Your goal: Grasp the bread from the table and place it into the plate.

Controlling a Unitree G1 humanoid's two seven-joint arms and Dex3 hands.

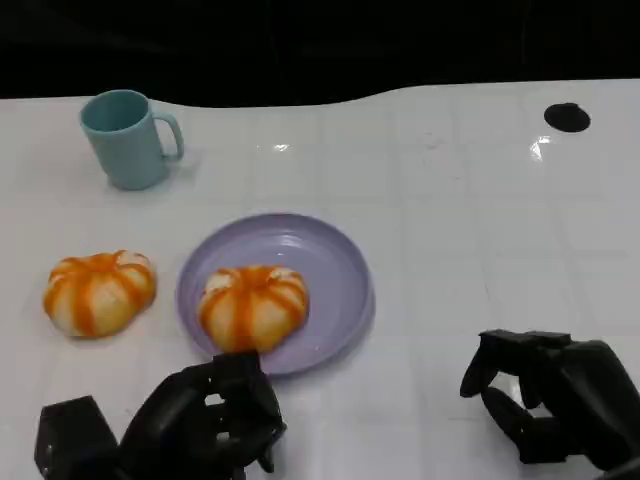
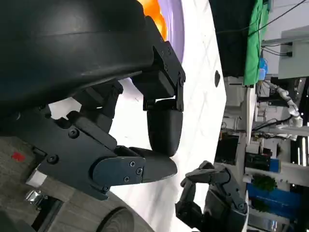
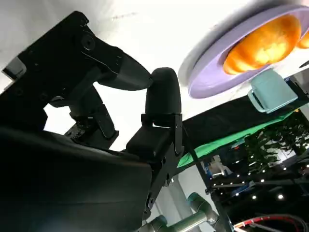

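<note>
One round orange-and-cream striped bread (image 1: 252, 305) lies inside the lilac plate (image 1: 335, 262), toward its near left side; it shows too in the right wrist view as the bread (image 3: 264, 44) on the plate (image 3: 212, 77). A second striped bread (image 1: 98, 291) sits on the white table left of the plate. My left hand (image 1: 205, 420) hovers just in front of the plate's near rim, fingers loosely curled with nothing in them. My right hand (image 1: 545, 395) rests low at the right, fingers closed and holding nothing. The left wrist view shows the left fingers (image 2: 161, 125) and the right hand (image 2: 212, 200).
A teal mug (image 1: 128, 138) stands at the far left of the table. A black round hole (image 1: 567, 117) marks the far right. The table's far edge meets a dark backdrop. Shelving and equipment appear beyond the table in the wrist views.
</note>
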